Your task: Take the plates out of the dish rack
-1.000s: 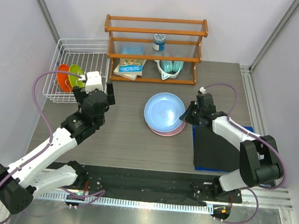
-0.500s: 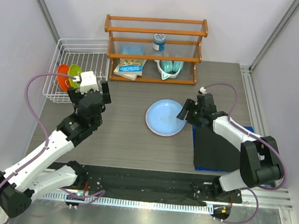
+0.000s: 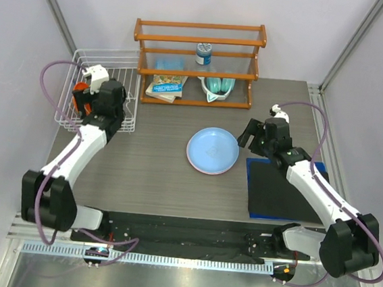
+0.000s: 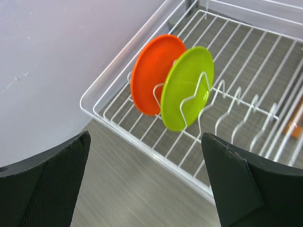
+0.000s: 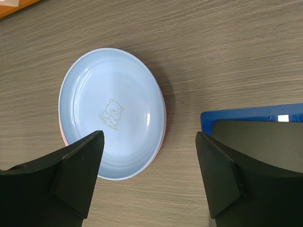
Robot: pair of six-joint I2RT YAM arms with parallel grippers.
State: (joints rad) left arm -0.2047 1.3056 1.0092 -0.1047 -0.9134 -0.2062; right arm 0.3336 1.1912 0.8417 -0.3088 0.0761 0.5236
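Left tool hangs just outside the rack's near corner, jaws spread wide, holding nothing; straight ahead of it the green plate and orange plate stand on edge between the tines, green nearer, faces half turned toward the tool; the left arm is clearly closer. Both are small, plain and glossy. Well right of the rack, the blue plate lies flat on the pink plate on the surface; the right tool hovers just to the right of them, released and empty.

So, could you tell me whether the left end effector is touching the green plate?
Apart. The left wrist view shows the green plate upright in the rack, well beyond the open left end effector, with table between.
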